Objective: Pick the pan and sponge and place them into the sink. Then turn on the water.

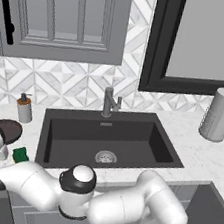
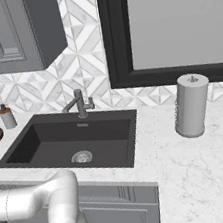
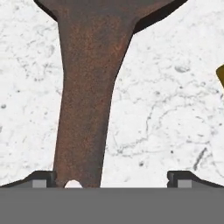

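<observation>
While the white arm bends low and reaches far left across the cabinet front, the dark sink (image 1: pixel 76 129) sits in white marble counter (image 1: pixel 203 157) with the faucet (image 1: pixel 109 102) behind it. Left of the sink lies the brown pan (image 1: pixel 8 130) — its handle (image 3: pixel 87 100) runs up the hand view, lying nearer the left fingertip (image 3: pixel 41 179) than the right. The gripper (image 3: pixel 109 180) hangs over it, fingers spread wide, holding nothing. Beside the pan — the small green sponge (image 1: pixel 20 154).

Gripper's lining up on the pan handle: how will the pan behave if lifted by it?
Likely stiff. The pan would probably sag bowl-down, since the long handle sits far off-centre. The open gripper may slip on that tapering handle.
</observation>
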